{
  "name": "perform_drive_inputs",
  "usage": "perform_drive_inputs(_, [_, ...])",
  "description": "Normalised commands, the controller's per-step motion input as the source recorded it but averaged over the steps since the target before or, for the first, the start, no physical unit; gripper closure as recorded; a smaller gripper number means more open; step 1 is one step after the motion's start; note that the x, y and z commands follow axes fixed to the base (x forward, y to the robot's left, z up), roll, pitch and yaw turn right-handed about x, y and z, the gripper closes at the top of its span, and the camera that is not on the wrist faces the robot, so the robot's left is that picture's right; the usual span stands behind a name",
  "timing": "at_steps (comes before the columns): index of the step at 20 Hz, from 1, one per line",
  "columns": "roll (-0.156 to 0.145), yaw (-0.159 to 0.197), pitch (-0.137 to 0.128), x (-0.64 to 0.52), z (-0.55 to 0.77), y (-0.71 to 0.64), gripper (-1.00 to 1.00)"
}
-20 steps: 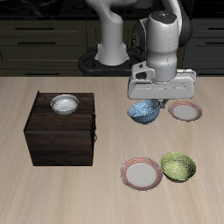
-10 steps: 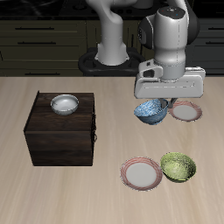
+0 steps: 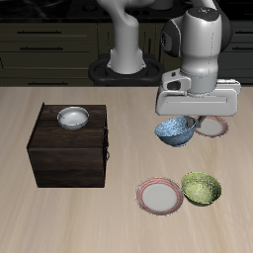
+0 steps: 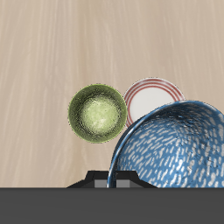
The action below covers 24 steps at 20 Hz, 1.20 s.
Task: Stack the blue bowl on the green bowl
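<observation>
My gripper is shut on the rim of the blue bowl and holds it tilted in the air, above the table. In the wrist view the blue bowl fills much of the frame, its speckled inside facing the camera. The green bowl sits on the table near the front edge, beside a pink-rimmed white plate. In the wrist view the green bowl lies below, next to that plate. The fingertips are in view, one on each side of the blue bowl's rim.
A dark wooden box stands on the table with a plain white-grey bowl on top. A second pink-rimmed plate lies farther back, partly behind the held bowl. The robot's base is at the table's back.
The gripper has carried the blue bowl sideways and slightly toward the table's front, away from the wooden box and closer to over the green bowl. Nothing else moved.
</observation>
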Motion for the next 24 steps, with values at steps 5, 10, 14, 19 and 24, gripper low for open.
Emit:
perform_drive_inputs(5, [-0.001,-0.007,-0.002,0.15,0.04,0.19,1.0])
perform_drive_inputs(10, [-0.005,-0.011,0.013,0.18,-0.04,0.19,1.0])
perform_drive_inputs(14, [-0.006,0.004,0.003,0.15,-0.05,0.11,1.0])
perform_drive_inputs(19, [-0.017,0.001,-0.002,0.16,-0.01,0.02,1.0])
perform_drive_inputs(24, [-0.018,-0.004,0.014,0.17,-0.08,0.01,1.0])
